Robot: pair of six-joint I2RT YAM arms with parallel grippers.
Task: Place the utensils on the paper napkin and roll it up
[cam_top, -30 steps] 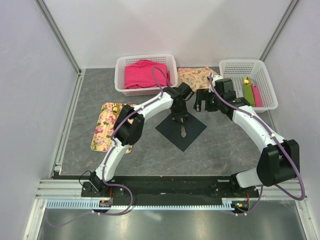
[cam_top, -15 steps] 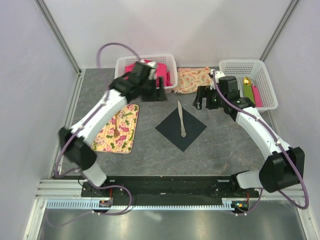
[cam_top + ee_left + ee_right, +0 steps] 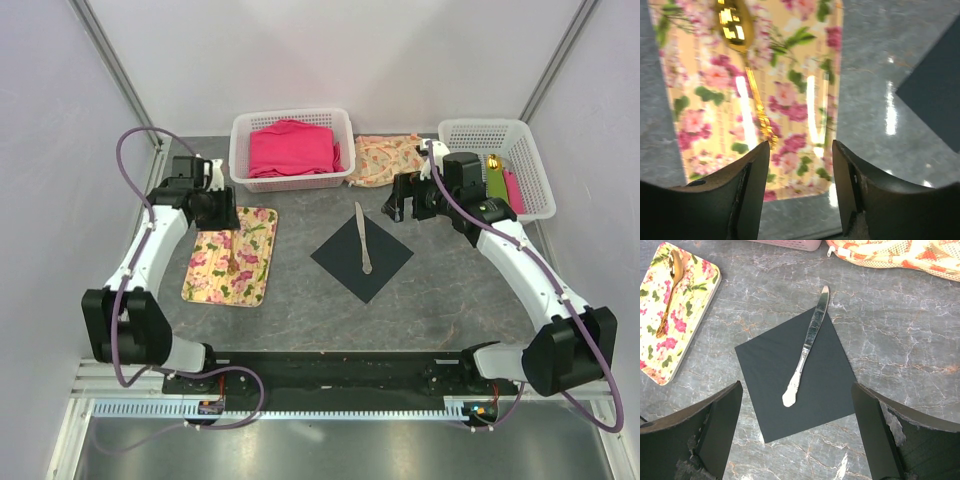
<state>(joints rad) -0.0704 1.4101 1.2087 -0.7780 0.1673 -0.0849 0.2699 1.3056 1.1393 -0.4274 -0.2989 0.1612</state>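
Observation:
The black paper napkin [image 3: 372, 268] lies as a diamond mid-table, also in the right wrist view [image 3: 770, 370]. A silver knife [image 3: 362, 238] lies on it, its blade tip past the far corner [image 3: 807, 342]. A gold spoon [image 3: 232, 252] lies on the floral mat [image 3: 255, 275], also in the left wrist view [image 3: 756, 100]. My left gripper [image 3: 220, 212] is open and empty above the mat's far end [image 3: 800, 190]. My right gripper [image 3: 405, 205] is open and empty, held above the napkin's far right side [image 3: 797, 440].
A white basket [image 3: 240, 150] with a pink cloth stands at the back. A floral cloth [image 3: 385, 157] lies beside it. A second basket [image 3: 530, 160] at the back right holds green and pink rolls. Grey walls close in both sides.
My left arm has swung from over the napkin to the left, now above the floral mat. The knife stays lying on the napkin. The right arm has barely moved.

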